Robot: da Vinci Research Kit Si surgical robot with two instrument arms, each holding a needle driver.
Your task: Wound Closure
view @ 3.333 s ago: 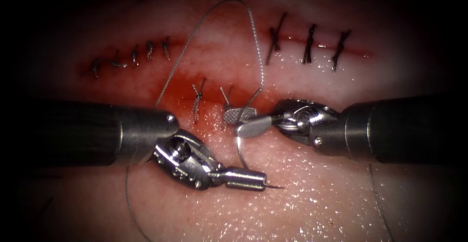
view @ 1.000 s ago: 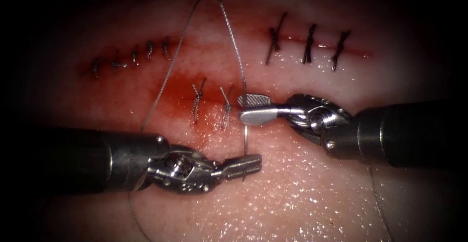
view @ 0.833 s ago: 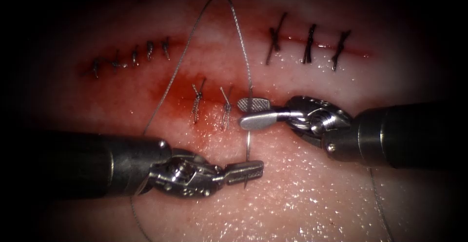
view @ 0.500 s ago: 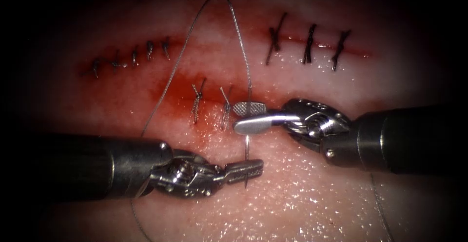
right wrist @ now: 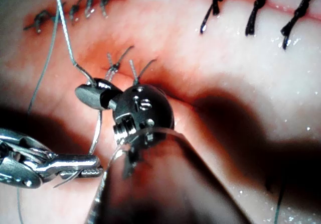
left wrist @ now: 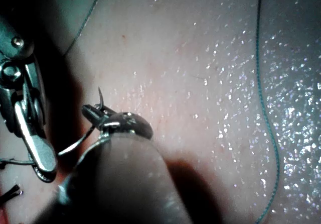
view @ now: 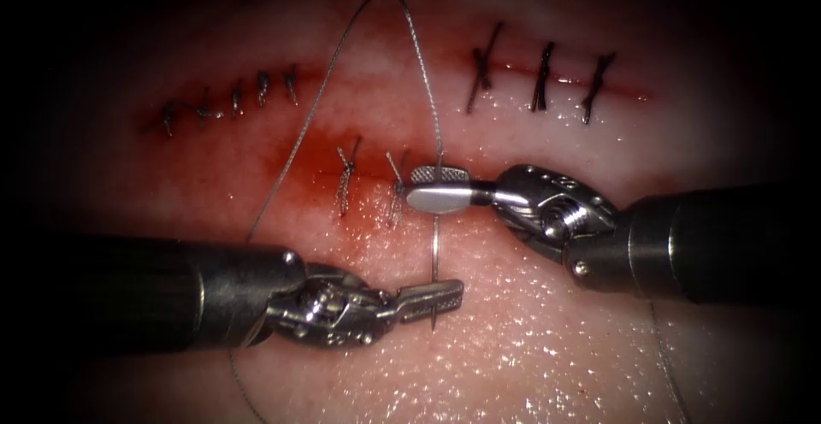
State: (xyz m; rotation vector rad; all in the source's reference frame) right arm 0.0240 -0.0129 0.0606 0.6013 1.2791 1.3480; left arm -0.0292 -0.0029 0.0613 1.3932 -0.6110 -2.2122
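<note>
- Steel needle [view: 435, 253] is gripped at both ends. Risk: with two tools clamped on one curve, any uneven pull could twist or bend it, or make it flip in the looser grip.
- Second risk: the point sticks out just past the left tool [view: 432, 297] and sits close over the tissue [view: 530, 338]. A small dip there could scratch or snag the surface at 6 o'clock of the cut [view: 325, 176].
- Third risk: the thread [view: 342, 39] stands in a tall loose arch toward 12 o'clock. Slack like this could catch on a wrist joint or on finished stitches [view: 346, 172].
- Left tool, at 7 o'clock in the endoscope view: jaws pressed together, pinching the needle just behind its point. The left wrist view shows the tip [left wrist: 99, 92] poking free beyond them.
- Needle position: it spans from the left tool up toward 12 o'clock to the right tool. As far as I can judge it lies clear of the tissue, not in it.
- Right tool [view: 438, 186], entering from 3 o'clock: jaws look closed on the needle's thread end, directly over the cut. The right wrist view [right wrist: 93, 96] agrees.
- Red fluid [view: 291, 155] pools around the cut, at 9 o'clock of the right tool.
- Farthest, at 1 o'clock: a row of dark stitches [view: 539, 78], untouched by either tool.
</note>
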